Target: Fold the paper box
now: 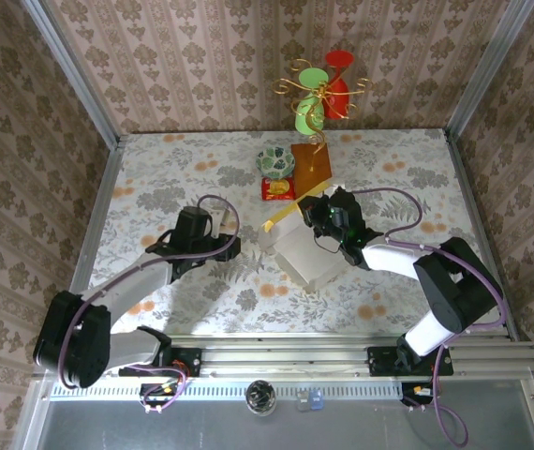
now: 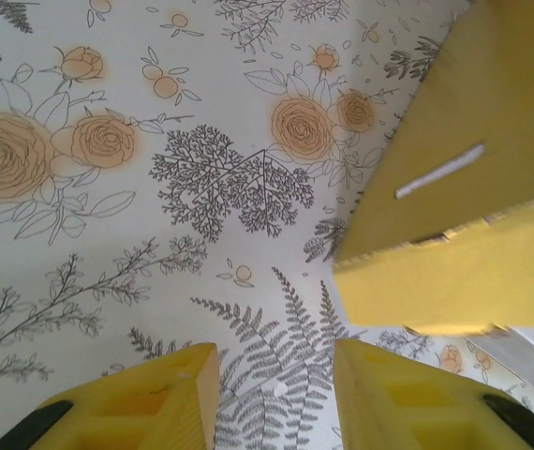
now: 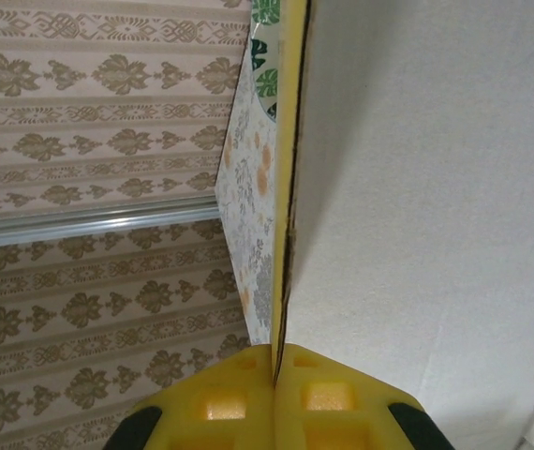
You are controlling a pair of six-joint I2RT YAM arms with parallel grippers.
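Right gripper (image 3: 276,361): the yellow fingers are clenching on the thin edge of the paper box (image 3: 436,234), pinching one cardboard wall between them.

Paper box (image 1: 309,258): it is sitting just to the 3 o'clock side of the table's centre, with its white inner side facing up. Its yellow edge is running from 8 o'clock toward 2 o'clock. From the left wrist, a yellow outer panel (image 2: 454,187) with a white slit is showing at 2 o'clock.

Table (image 1: 155,187): floral cloth, carrying everything listed.

Right arm: it is bending from its base at 5 o'clock and reaching toward 10 o'clock, with the right gripper (image 1: 316,217) meeting the box.

Left arm: it is stretching from 7 o'clock toward the centre.

Left gripper (image 1: 228,247): it is released, with the jaws parted over bare cloth (image 2: 276,394), near the box at its 9 o'clock side.

Orange-brown board (image 1: 309,169): it is lying at 12 o'clock of the box.

Patterned ball (image 1: 274,161) and red packet (image 1: 278,187): they are sitting just beside the board, on its 9 o'clock side.
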